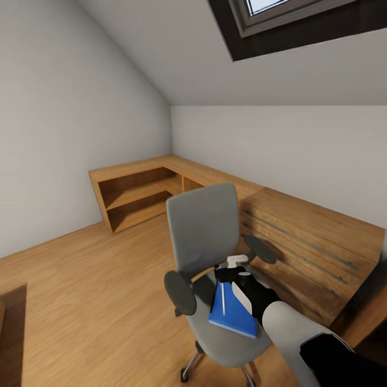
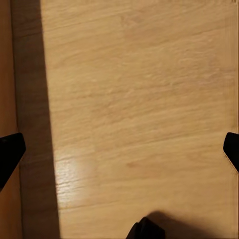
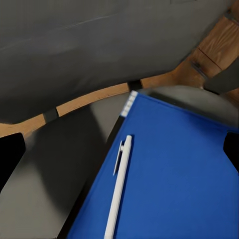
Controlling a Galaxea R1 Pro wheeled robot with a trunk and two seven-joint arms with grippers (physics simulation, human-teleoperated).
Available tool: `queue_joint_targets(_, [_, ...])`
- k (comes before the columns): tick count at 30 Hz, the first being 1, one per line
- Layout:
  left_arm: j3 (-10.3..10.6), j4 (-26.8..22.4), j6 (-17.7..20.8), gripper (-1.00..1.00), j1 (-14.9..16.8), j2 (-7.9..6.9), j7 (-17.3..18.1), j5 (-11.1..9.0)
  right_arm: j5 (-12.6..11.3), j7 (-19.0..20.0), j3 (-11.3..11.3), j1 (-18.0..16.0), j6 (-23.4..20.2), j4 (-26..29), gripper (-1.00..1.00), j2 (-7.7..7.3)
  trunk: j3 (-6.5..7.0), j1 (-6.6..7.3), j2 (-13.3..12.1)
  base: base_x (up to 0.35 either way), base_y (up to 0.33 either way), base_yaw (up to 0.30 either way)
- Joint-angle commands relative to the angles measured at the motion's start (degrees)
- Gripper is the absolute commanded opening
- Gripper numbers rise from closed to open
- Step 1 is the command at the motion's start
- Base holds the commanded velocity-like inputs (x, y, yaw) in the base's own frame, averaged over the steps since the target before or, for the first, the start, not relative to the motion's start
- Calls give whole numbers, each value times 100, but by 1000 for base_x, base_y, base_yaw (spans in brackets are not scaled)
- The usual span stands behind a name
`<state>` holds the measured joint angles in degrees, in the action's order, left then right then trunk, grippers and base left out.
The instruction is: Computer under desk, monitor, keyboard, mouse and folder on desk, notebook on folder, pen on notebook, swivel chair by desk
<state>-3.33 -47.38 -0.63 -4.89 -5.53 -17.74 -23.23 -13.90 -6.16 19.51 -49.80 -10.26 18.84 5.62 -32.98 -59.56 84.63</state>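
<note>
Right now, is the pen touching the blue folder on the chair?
Touching. In the right wrist view the pen lies flat along the folder with no gap; the head view shows it resting there too.

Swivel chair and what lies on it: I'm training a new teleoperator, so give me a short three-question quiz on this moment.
1. True or false: the pen lies on the blue folder.
2. Where does the folder rest? A) floor B) swivel chair seat C) wooden shelf unit
3. Fill in: the ___ gripper hovers over the folder.

Key: 1 true; 2 B; 3 right.
</note>
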Motion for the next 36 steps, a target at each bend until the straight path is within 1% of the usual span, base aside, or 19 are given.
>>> queue_joint_targets(1, [9, -14, -7, 100, -3, -5, -19, -60, -54, -41, 50, -4, -29, 3, 100, -1, -5, -3, 2, 272, 0, 1])
queue_joint_targets(4, [10, -12, -7, 100, -3, -7, -19, -59, -52, -38, 52, -4, -29, -3, 100, 0, -5, -3, 2, 244, 0, 1])
queue_joint_targets(10, [11, -29, -9, 100, -3, -9, -19, -62, -51, -36, 53, -4, -35, -8, 100, 0, -5, -3, 2, 83, 0, 0])
queue_joint_targets(13, [-21, -359, -115, 100, -3, -9, -24, -78, -51, -35, 55, -2, -51, -14, 100, 1, -5, -3, 2, 20, 0, 0])
queue_joint_targets(15, [-33, -595, -168, 100, -6, -12, -26, -90, -51, -34, 56, -3, -57, -37, 100, 1, -41, -47, 83, 9, 0, 0])
queue_joint_targets(27, [-46, -1424, -211, 100, -24, -19, -25, -108, -51, -34, 68, -2, -63, -120, 100, 9, -256, -310, 564, 2, 0, 0])
queue_joint_targets(29, [-48, -1524, -204, 100, -28, -24, -27, -111, -51, -39, 69, -3, -64, -124, 100, 9, -292, -354, 644, 0, 0, 0])
queue_joint_targets(36, [-46, -1566, -201, 100, -29, -19, -35, -110, -51, -42, 70, -2, -64, -130, 100, 9, -418, -508, 925, 0, 0, 0])
